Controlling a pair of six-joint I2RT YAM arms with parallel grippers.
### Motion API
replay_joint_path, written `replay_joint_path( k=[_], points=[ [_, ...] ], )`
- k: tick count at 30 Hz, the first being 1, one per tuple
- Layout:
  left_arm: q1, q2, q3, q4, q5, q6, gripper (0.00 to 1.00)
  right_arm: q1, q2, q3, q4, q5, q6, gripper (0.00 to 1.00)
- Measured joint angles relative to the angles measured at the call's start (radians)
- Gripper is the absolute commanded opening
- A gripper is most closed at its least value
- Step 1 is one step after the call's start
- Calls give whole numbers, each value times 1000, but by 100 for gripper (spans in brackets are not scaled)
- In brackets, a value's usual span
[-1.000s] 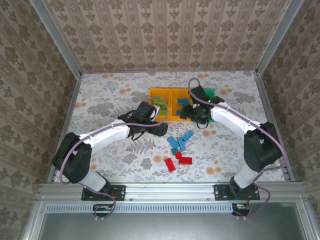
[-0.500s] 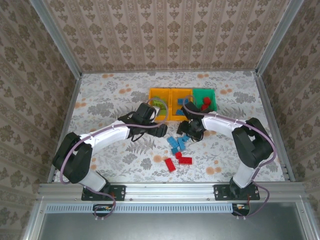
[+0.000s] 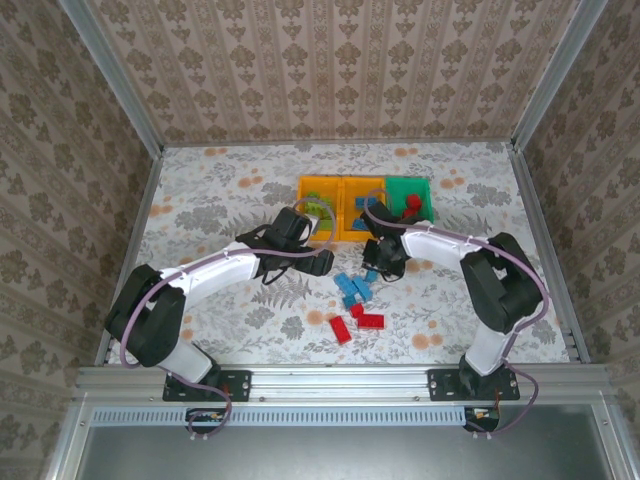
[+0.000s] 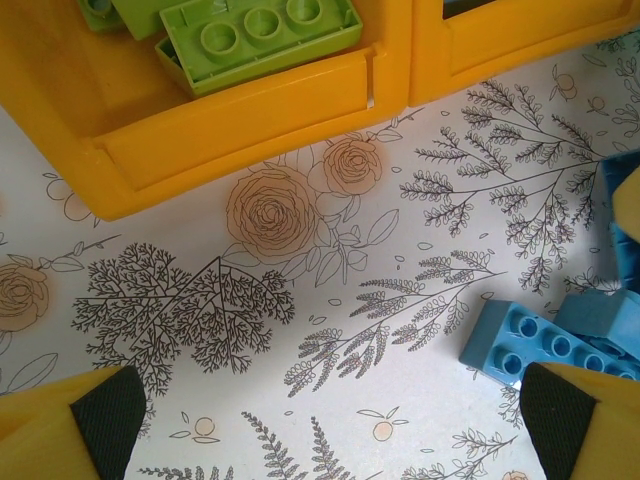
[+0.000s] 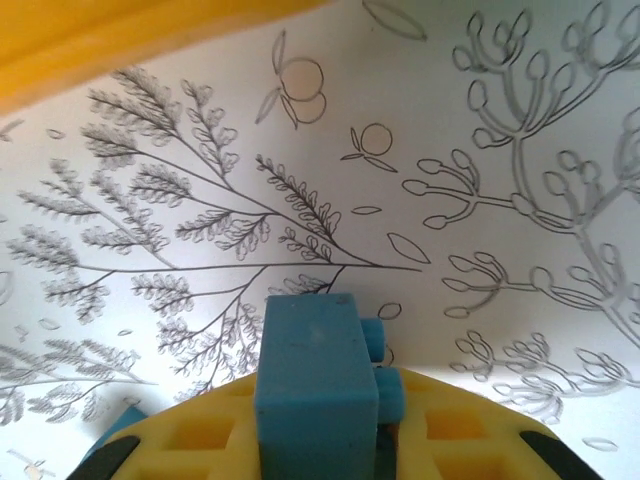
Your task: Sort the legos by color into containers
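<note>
Left-arm fingers (image 4: 95, 415) are released and spread wide with nothing between them, over bare floral-patterned worktop (image 4: 330, 250). In the top view these fingers (image 3: 318, 262) sit at centre frame, just below the left bin. Right-arm fingers (image 5: 215, 435) are clenched on one blue studded plastic brick (image 5: 315, 375). In the top view they (image 3: 385, 262) sit just below the middle bin. Three rectangular plastic bins stand in a row at upper centre. The left orange-yellow bin (image 3: 315, 181) holds lime green bricks (image 3: 318, 208). The middle orange-yellow bin (image 3: 355, 181) holds blue bricks (image 3: 362, 208). The green bin (image 3: 408, 179), at the right, holds red bricks (image 3: 410, 205). Loose blue bricks (image 3: 350, 285) lie clustered on the worktop below the bins, between the two sets of fingers. Loose red bricks (image 3: 370, 320) lie just below that cluster.
</note>
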Motion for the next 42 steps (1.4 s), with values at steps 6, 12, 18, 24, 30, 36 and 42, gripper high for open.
replay_joint_path(
  k=[6, 12, 18, 24, 30, 36, 42],
  points=[
    [-3, 0, -1, 15, 2, 0, 100, 0, -78, 103, -44, 55, -65, 25],
    [-22, 0, -1, 18, 5, 0, 100, -7, -20, 347, -67, 131, -190, 27],
    [-27, 0, -2, 18, 4, -1, 100, -49, 166, 517, -58, 159, -270, 32],
    [-27, 0, -21, 18, -3, -7, 100, -87, 272, 555, -59, 160, -304, 69],
    [-27, 0, -28, 18, -4, -8, 100, -88, 225, 521, -26, 136, -322, 82],
    [-27, 0, -28, 18, -12, -11, 100, -60, -32, 280, 34, 85, -359, 74],
    [-23, -2, -29, 19, -39, -39, 100, 9, -216, 12, 82, 38, -404, 68]
  ],
)
